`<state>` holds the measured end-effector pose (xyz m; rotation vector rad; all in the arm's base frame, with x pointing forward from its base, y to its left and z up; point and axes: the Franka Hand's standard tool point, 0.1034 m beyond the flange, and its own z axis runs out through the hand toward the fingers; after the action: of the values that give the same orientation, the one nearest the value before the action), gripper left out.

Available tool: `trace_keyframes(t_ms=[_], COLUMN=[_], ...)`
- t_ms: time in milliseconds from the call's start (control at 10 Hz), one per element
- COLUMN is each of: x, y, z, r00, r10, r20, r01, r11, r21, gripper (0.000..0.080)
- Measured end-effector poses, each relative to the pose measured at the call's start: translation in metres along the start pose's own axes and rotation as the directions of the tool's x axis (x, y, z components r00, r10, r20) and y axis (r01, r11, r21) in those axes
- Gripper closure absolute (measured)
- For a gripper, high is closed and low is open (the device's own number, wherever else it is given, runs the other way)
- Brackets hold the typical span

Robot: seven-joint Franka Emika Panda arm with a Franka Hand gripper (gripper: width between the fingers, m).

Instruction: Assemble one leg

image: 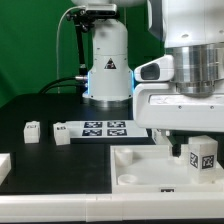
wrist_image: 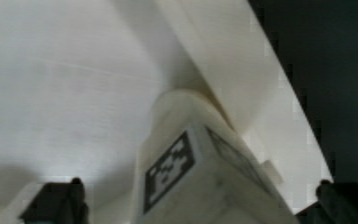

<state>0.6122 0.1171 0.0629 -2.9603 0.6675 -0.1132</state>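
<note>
Exterior view: the gripper (image: 186, 143) sits low at the exterior view's right, over the near-right part of the big white tray-like piece (image: 140, 168) with corner sockets. A leg (image: 203, 155), a stubby white block with black-and-white tags on its faces, stands just under the gripper body, over the tray's right side; whether its base touches the tray cannot be told from here. Wrist view: the same leg (wrist_image: 190, 165) fills the middle, tag face showing, tilted in the picture, with the two dark fingertips (wrist_image: 55, 203) visible at either side of it, well apart. Clear gaps show between each tip and the leg, so the pincer is spread wide and not clamped on anything. White tray surface (wrist_image: 69, 80) lies behind the leg, and a raised edge runs diagonally next to dark table (wrist_image: 336, 60). Back in the exterior view: the marker board (image: 100, 128) lies flat on the black table (image: 40, 160) toward the middle, carrying several tags. Two more small white tagged blocks lie loose on the table: one (image: 31, 131) at the exterior view's left, well apart from the tray, another (image: 62, 134) just beside the marker board's left end. A further white part (image: 4, 166) is cut off by the frame at the far left edge. The arm's base (image: 107, 60) stands behind the board, against a green backdrop (image: 30, 50).
</note>
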Motion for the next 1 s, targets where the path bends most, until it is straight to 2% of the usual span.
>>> trace_keyframes(t_ms=[300,500,600,900,1000], x=[0.0007,0.0003,0.0008,0.0010,0.0010], y=[0.0007,0.0003,0.0012,0.0016,0.0017], z=[-0.0002,-0.0002,-0.0003,-0.0001,0.0000], r00=[0.953,0.844,0.800,0.778,0.778], r10=[-0.302,-0.537,-0.600,-0.628,-0.628], r20=[-0.002,0.003,0.007,0.009,0.009], r01=[0.302,0.536,0.600,0.628,0.628], r11=[0.953,0.843,0.799,0.777,0.777], r21=[-0.016,-0.038,-0.040,-0.040,-0.040], gripper=[0.0151,0.0151,0.0151,0.0151,0.0252])
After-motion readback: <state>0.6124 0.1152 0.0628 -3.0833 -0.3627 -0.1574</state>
